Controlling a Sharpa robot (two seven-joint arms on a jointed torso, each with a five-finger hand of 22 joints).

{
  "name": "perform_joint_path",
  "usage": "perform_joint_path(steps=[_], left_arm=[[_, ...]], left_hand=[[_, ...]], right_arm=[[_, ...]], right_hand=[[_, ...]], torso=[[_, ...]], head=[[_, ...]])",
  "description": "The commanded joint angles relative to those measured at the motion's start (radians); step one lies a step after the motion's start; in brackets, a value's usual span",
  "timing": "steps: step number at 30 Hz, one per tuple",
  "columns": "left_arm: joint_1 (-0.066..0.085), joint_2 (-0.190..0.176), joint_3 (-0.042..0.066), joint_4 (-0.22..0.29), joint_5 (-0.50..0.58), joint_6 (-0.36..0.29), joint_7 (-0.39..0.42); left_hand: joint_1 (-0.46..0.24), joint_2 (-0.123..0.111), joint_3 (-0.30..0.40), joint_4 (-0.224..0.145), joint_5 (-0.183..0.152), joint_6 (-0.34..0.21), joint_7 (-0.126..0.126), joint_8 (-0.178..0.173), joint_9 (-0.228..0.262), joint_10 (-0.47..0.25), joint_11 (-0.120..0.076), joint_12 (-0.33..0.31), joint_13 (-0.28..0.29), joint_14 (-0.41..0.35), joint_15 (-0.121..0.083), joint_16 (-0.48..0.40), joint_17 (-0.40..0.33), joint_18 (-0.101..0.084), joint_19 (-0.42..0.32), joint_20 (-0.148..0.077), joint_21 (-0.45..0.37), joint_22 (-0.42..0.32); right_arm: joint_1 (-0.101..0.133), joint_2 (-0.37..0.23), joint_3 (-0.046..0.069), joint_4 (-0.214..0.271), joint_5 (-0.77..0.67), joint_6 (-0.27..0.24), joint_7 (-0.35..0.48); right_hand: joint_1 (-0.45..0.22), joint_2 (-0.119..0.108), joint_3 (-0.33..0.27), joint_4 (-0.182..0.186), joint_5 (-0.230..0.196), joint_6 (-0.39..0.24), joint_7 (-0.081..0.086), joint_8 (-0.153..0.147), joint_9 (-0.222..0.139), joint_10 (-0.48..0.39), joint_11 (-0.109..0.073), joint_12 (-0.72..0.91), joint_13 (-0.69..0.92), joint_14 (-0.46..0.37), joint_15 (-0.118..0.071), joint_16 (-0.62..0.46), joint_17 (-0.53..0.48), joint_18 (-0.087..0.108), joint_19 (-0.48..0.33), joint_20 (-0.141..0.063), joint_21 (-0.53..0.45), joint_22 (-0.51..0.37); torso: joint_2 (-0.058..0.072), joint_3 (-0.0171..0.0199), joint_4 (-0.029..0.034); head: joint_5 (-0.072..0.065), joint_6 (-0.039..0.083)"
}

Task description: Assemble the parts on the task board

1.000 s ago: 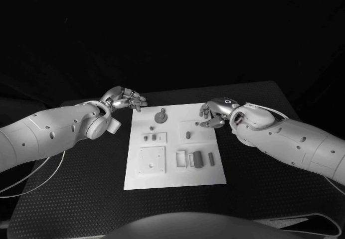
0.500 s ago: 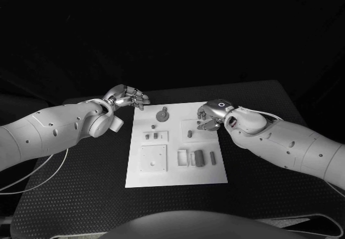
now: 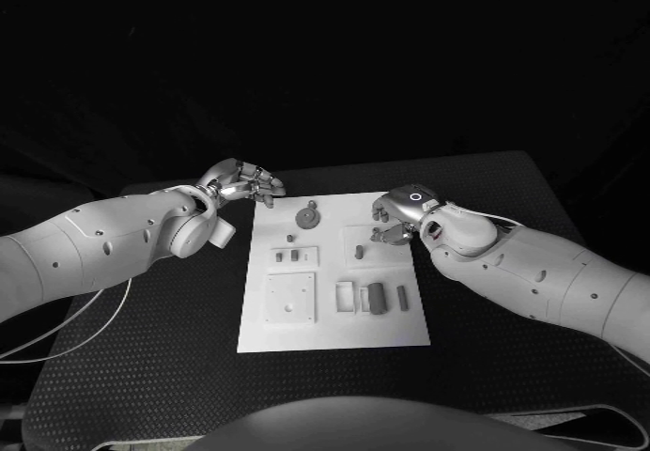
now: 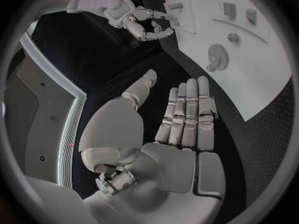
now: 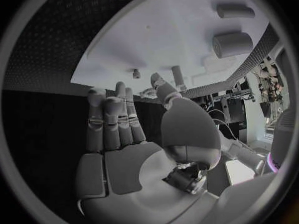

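Several grey parts (image 3: 370, 297) lie on the white task board (image 3: 333, 334) in the table's (image 3: 149, 376) middle, a round one (image 3: 309, 218) at its far end. The right hand (image 3: 395, 218) hovers over the board's far right edge, fingers loosely apart, holding nothing. The left hand (image 3: 244, 184) hangs beyond the far left corner, spread and empty.

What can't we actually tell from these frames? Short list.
- Head view: whether the right hand touches the task board; its own fingers cover the spot beneath.
- Head view: shapes of the small parts; too small.
- Right wrist view: the board's middle, hidden behind that hand's palm and fingers.
- Left wrist view: the board's near end, cut off by the circle's rim; the left hand holds nothing.
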Motion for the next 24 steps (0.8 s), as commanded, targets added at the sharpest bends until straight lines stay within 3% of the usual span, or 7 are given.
perform_joint_path(steps=[1,14,19,24], left_arm=[[0.001,0.001,0.001,0.005,0.009,0.016,0.004],[0.002,-0.001,0.001,0.014,0.009,0.017,-0.004],[0.002,-0.002,0.001,0.017,0.009,0.017,-0.005],[0.003,-0.003,0.001,0.019,0.009,0.016,-0.006]], left_hand=[[0.002,0.009,-0.007,0.001,-0.004,-0.009,0.0,0.003,-0.002,-0.006,0.002,0.002,-0.002,0.005,0.001,-0.005,0.001,0.002,0.005,0.0,-0.006,-0.002],[0.007,0.009,-0.011,0.0,-0.004,-0.012,0.001,0.001,-0.002,-0.007,0.003,0.002,-0.004,0.006,0.0,-0.009,0.004,0.002,0.007,0.0,-0.009,-0.005],[0.009,0.009,-0.011,0.0,-0.004,-0.013,0.001,0.001,-0.002,-0.007,0.003,0.002,-0.005,0.007,0.0,-0.01,0.005,0.002,0.008,-0.001,-0.01,-0.006],[0.011,0.01,-0.011,0.0,-0.004,-0.013,0.001,0.001,-0.003,-0.008,0.003,0.002,-0.006,0.007,0.0,-0.011,0.006,0.002,0.008,-0.001,-0.01,-0.007]], right_arm=[[-0.001,0.004,-0.001,-0.011,-0.005,-0.004,0.0],[-0.007,0.015,-0.009,-0.025,0.013,0.033,0.024],[-0.008,0.02,-0.01,-0.029,0.015,0.036,0.025],[-0.009,0.023,-0.011,-0.035,0.019,0.04,0.026]], right_hand=[[-0.004,0.012,-0.005,-0.003,-0.002,0.003,0.001,0.002,0.0,0.066,-0.004,-0.007,-0.002,0.001,-0.008,0.0,0.002,0.062,0.0,-0.011,0.001,0.01],[0.057,0.106,0.008,-0.053,-0.002,0.006,0.003,-0.003,-0.002,0.079,-0.002,-0.028,-0.003,0.002,-0.005,-0.007,0.005,0.062,0.001,-0.008,0.002,0.014],[0.078,0.125,0.028,-0.058,-0.002,0.009,0.002,-0.003,-0.002,0.084,-0.002,-0.032,-0.003,0.004,-0.006,-0.008,0.007,0.062,0.002,-0.006,0.003,0.015],[0.089,0.13,0.044,-0.058,-0.002,0.011,0.002,-0.004,-0.003,0.087,-0.002,-0.036,-0.002,0.005,-0.005,-0.009,0.008,0.062,0.003,-0.004,0.004,0.015]], torso=[[0.0,-0.0005,-0.0002],[0.0,0.0005,-0.0016],[0.0,0.0008,-0.0014],[0.0,0.0006,-0.0018]], head=[[0.001,-0.001],[0.006,-0.009],[0.007,-0.01],[0.007,-0.011]])
